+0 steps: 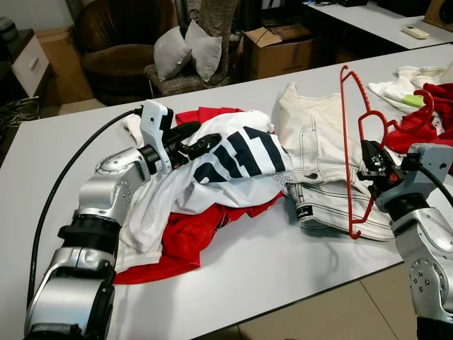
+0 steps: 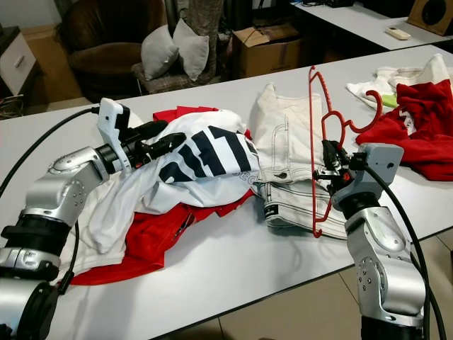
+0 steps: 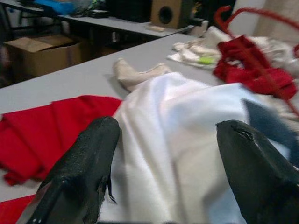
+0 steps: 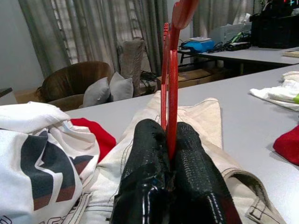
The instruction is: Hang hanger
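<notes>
A red plastic hanger (image 1: 352, 152) is held up by my right gripper, above the cream jeans on the grey table (image 1: 269, 269). My right gripper (image 1: 371, 164) is shut on the hanger's side bar; in the right wrist view its fingers (image 4: 187, 182) pinch the red bar (image 4: 172, 98). A white T-shirt with dark lettering (image 1: 233, 159) lies bunched over red clothing (image 1: 187, 237). My left gripper (image 1: 202, 144) is open with its fingers (image 3: 79, 172) either side of a fold of the white shirt (image 3: 177, 154).
More red and white clothes (image 1: 425, 106) lie at the table's far right. Beyond the table are a cardboard box (image 1: 279, 49), a brown armchair (image 1: 120, 42) and grey cushions (image 1: 187, 49). Another table (image 1: 382, 18) stands behind. The table's near edge runs just before my arms.
</notes>
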Robot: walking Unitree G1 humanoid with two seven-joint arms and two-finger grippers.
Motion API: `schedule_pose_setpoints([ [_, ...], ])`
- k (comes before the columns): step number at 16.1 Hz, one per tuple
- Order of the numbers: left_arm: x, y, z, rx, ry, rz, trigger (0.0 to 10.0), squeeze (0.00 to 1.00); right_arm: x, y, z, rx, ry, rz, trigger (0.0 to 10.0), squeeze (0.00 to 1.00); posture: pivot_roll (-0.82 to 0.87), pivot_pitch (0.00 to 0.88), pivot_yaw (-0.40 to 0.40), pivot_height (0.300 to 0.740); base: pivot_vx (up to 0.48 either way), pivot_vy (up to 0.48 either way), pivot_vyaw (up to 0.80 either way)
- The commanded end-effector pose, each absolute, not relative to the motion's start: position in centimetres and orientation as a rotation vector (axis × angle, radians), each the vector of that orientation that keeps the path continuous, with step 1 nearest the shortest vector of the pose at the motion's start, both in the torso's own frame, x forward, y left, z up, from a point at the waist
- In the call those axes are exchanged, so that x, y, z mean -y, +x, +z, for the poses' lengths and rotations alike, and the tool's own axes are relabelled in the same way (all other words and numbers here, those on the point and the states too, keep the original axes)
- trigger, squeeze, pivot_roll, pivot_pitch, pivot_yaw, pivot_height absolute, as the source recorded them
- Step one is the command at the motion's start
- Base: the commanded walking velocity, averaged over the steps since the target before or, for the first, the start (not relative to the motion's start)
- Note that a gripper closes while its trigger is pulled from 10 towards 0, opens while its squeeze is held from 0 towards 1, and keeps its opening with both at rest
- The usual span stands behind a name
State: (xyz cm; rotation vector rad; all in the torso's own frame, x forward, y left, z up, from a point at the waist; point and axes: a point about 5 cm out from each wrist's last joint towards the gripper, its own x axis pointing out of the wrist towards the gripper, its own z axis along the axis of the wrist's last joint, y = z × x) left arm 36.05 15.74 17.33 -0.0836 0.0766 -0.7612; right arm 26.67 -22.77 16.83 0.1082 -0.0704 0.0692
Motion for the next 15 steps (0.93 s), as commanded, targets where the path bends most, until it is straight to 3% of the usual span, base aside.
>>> schedule_pose_setpoints([
  [1, -15.9, 36.5, 17.7, -0.064, -0.038, -0.747, 10.0, 0.00, 22.5, 26.5, 17.0, 0.078, 0.118, 0.074, 10.0, 0.00, -0.23, 0.000, 0.104, 0.740, 0.000, 0.000, 0.00],
  [5, -17.4, 37.8, 17.4, -0.036, -0.028, -0.575, 10.0, 0.00, 22.1, 26.6, 16.9, 0.077, 0.131, 0.081, 10.0, 0.00, -0.22, 0.000, 0.108, 0.740, 0.000, 0.000, 0.00],
  [7, -17.2, 37.7, 17.1, -0.056, -0.057, -0.621, 10.0, 0.00, 21.9, 26.5, 16.9, 0.076, 0.135, 0.082, 10.0, 0.00, -0.22, 0.000, 0.111, 0.740, 0.000, 0.000, 0.00],
  [8, -16.9, 37.6, 16.9, -0.065, -0.059, -0.663, 2.4, 0.00, 21.9, 26.5, 16.8, 0.075, 0.137, 0.081, 10.0, 0.00, -0.22, 0.000, 0.113, 0.740, 0.000, 0.000, 0.00],
  [9, -16.1, 37.2, 16.4, -0.081, -0.072, -0.747, 0.0, 0.00, 21.9, 26.5, 16.7, 0.074, 0.140, 0.079, 10.0, 0.00, -0.22, 0.000, 0.114, 0.740, 0.000, 0.000, 0.00],
  [15, -16.3, 37.1, 15.8, -0.113, -0.050, -0.763, 0.0, 0.00, 21.6, 26.6, 16.6, 0.063, 0.134, 0.100, 10.0, 0.00, -0.21, 0.000, 0.107, 0.740, 0.000, 0.000, 0.00],
])
